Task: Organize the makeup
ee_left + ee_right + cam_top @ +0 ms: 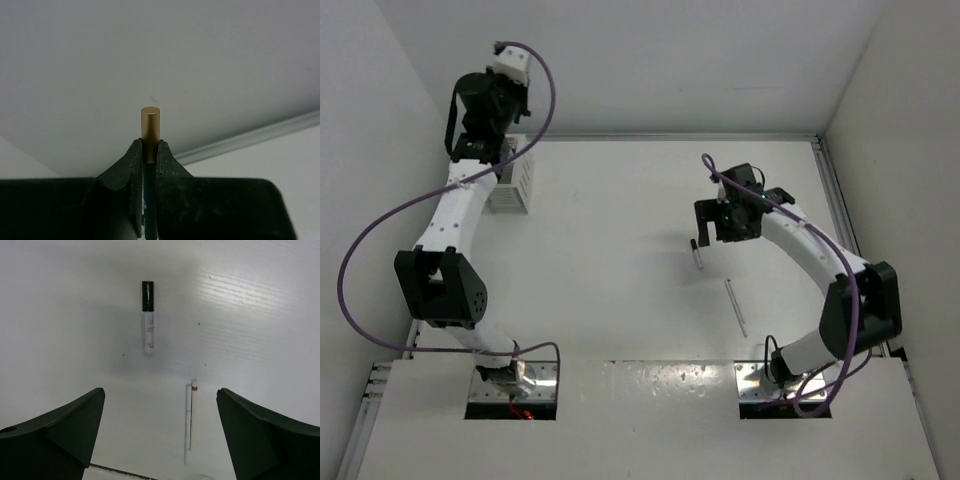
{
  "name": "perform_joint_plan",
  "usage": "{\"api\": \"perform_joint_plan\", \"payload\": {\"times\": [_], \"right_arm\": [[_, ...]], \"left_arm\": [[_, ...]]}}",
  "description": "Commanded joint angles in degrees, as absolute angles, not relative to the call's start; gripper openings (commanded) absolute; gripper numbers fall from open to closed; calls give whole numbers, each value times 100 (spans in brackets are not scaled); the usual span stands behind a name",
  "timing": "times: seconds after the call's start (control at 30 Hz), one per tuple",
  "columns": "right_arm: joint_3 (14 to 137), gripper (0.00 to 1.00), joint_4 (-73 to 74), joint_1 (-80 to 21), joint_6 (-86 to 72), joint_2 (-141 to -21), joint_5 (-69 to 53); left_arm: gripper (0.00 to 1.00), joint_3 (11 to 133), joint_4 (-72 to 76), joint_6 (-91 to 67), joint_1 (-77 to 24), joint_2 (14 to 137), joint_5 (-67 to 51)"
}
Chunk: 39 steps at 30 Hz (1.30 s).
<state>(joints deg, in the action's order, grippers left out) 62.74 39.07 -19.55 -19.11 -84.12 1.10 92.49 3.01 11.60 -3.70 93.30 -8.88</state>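
My left gripper (pixel 150 151): jaws pinched narrow on the dark-blue stick (pixel 150 125). Its smooth, matte gold round end stands clear above the fingertips; the shaft is mostly hidden between the black, grainy pads. From the top view this arm covers part of the white slatted box (pixel 512 186).

My right gripper (pixel 160 392): spread wide, holding nothing, over the white table (pixel 260 315). Beyond it lie the clear tube (pixel 147 317), black-capped, and the thin white stick (pixel 188 415), brownish tip, well apart from each other. The stick's near end fades out.

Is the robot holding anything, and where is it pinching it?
The left fingers pinch a dark makeup stick just below its gold end. The right fingers are open, holding nothing.
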Motion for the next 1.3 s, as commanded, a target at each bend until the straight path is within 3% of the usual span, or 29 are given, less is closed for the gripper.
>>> {"api": "perform_joint_plan", "payload": {"times": [0.0, 0.13, 0.5, 0.87, 1.03, 1.17, 1.2, 1.27], "right_arm": [[6950, 94, 3700, -2065, -1433, -9085, -121], [7724, 92, 3876, -2065, -1432, -9852, -325], [7796, 90, 3700, -2303, -1854, -10801, -536], [7795, 90, 3682, -2347, -1855, -11161, -273], [8156, 84, 3797, -2364, -1810, -11583, -132], [8200, 78, 3876, -2355, -1750, -11742, -9], [8218, 77, 3902, -2364, -1714, -11786, -9], [8262, 68, 3955, -2356, -1705, -11900, 131]], "left_arm": [[0, 9518, 1467, 669, 95, 9842, -1046], [0, 9896, 1818, 448, 710, 10606, -1466], [0, 10546, 2390, -70, 1169, 12154, -1854], [0, 9730, 2663, -158, 1222, 12340, -1424], [0, 9202, 2865, 43, 1222, 12103, -1346], [17, 9070, 2796, 176, 1274, 12103, -1292], [31, 9070, 2795, 176, 1274, 12103, -1292], [43, 9070, 2620, 176, 1274, 12103, -1292]]}}
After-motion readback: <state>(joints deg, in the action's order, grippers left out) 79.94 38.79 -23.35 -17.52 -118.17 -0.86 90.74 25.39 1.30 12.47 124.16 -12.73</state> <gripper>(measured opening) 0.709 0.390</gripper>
